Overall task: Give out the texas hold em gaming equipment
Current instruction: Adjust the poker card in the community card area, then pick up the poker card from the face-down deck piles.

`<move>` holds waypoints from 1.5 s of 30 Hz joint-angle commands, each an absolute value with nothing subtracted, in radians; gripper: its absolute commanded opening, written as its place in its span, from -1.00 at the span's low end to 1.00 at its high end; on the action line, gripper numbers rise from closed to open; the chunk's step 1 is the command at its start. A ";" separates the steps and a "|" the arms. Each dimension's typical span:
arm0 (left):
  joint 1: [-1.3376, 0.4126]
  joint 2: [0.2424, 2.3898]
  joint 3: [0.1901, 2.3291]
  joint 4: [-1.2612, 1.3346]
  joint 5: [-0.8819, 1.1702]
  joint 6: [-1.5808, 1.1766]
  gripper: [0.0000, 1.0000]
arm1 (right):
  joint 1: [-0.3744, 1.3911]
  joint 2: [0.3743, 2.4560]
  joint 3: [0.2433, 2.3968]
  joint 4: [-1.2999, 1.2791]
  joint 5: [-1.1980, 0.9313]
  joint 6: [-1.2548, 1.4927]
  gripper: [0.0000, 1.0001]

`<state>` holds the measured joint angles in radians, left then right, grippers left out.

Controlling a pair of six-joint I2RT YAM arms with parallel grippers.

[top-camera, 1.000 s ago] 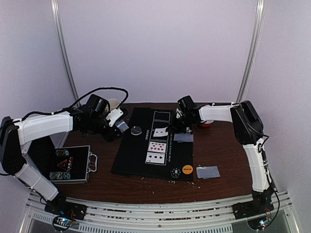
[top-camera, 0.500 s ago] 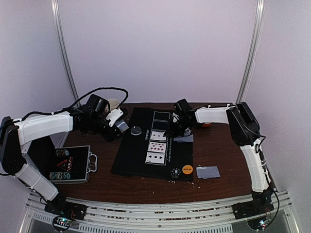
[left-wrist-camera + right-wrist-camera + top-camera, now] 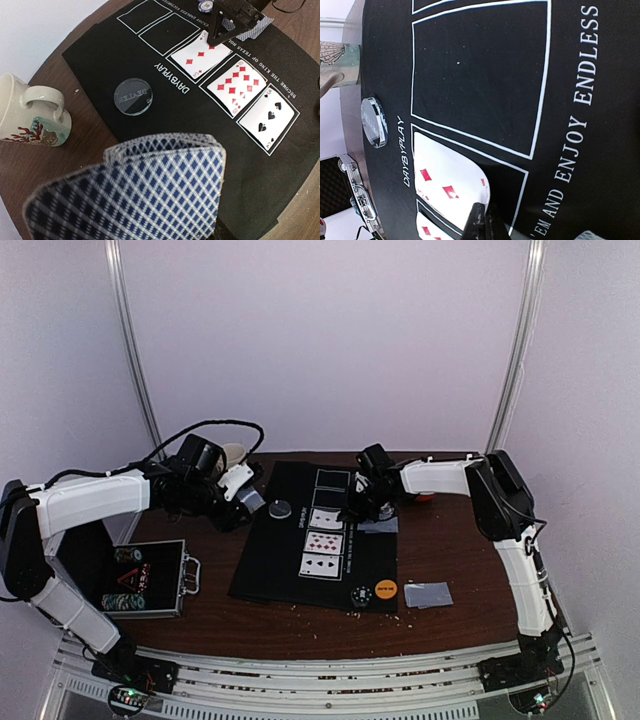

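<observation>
Arms outstretched, right pincer (image 3: 479,223) pinching diamond card (image 3: 445,175), left pincer (image 3: 247,503) gripping deck (image 3: 135,195)

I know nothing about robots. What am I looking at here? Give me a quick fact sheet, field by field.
Setting: black poker mat on a brown table
Face-up cards: low diamonds card, high diamonds card, spades card, each in a mat box
Left gripper: holds a blue-checked deck
Right gripper: fingers together at the low diamonds card's edge
Also there: dealer button, mug, chip case
</observation>
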<state>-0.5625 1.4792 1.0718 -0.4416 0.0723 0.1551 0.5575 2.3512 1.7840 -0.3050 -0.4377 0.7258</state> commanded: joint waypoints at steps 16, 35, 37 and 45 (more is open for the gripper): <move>-0.554 1.464 1.098 -0.411 0.093 0.161 -0.14 | 0.564 2.274 1.896 -0.540 -0.266 0.604 -0.15; -0.554 1.445 1.095 -0.410 0.247 0.187 -0.14 | 0.769 2.175 1.873 0.067 -0.791 0.441 0.69; -0.554 1.440 1.097 -0.409 0.265 0.187 -0.14 | 0.777 2.205 1.908 0.056 -0.793 0.431 0.66; -0.555 1.428 1.094 -0.401 0.270 0.186 -0.15 | 0.775 2.204 1.866 0.101 -0.825 0.415 0.62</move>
<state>-0.5442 1.4750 1.0714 -0.4873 0.2142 0.1692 0.7818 2.2021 1.8973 0.0658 -0.8120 0.4343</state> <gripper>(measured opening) 0.428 0.810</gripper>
